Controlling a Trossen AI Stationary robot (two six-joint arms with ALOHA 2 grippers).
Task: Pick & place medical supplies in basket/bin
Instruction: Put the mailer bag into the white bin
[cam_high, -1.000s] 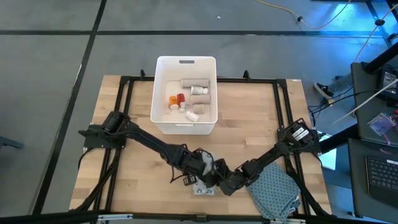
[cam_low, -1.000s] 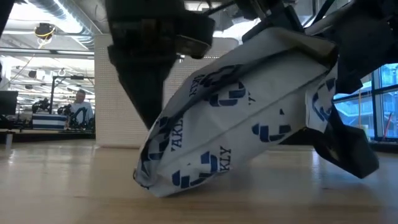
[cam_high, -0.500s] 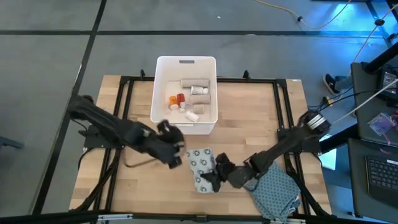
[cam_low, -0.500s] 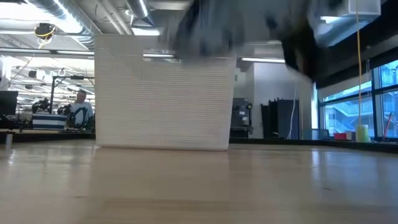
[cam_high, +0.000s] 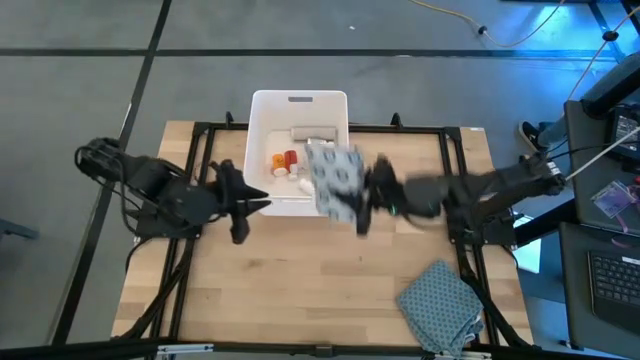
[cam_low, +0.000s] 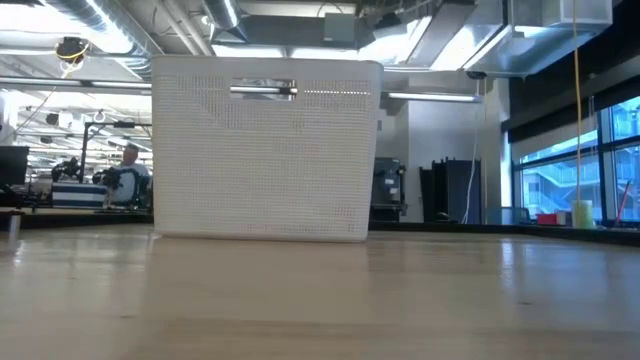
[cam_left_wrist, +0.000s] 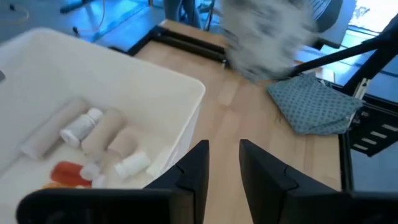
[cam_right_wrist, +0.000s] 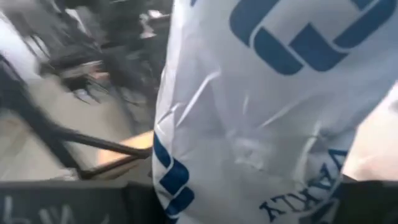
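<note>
- My right gripper (cam_high: 362, 200) is clamping the blue-dotted soft pack (cam_high: 334, 178), hanging it over the bin (cam_high: 297, 102) near-right wall
- Am planning to push further in before letting go, pack is overlapping the rim
- Left gripper (cam_left_wrist: 222, 163) is idling slightly open beside the bin
- vs 1 s ago: pack was low on the table w/ both claws at it

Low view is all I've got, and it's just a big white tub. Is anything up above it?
Observer: Yes. The right gripper holds a white soft pack with blue marks over the tub's right side, jaws shut on it.
Operator: Is the tub empty inside?
Observer: No. A red bottle and a white bottle lie inside, among other things.
Operator: Where's the other arm?
Observer: The left gripper is by the tub's near left corner, jaws slightly apart and empty.
</note>
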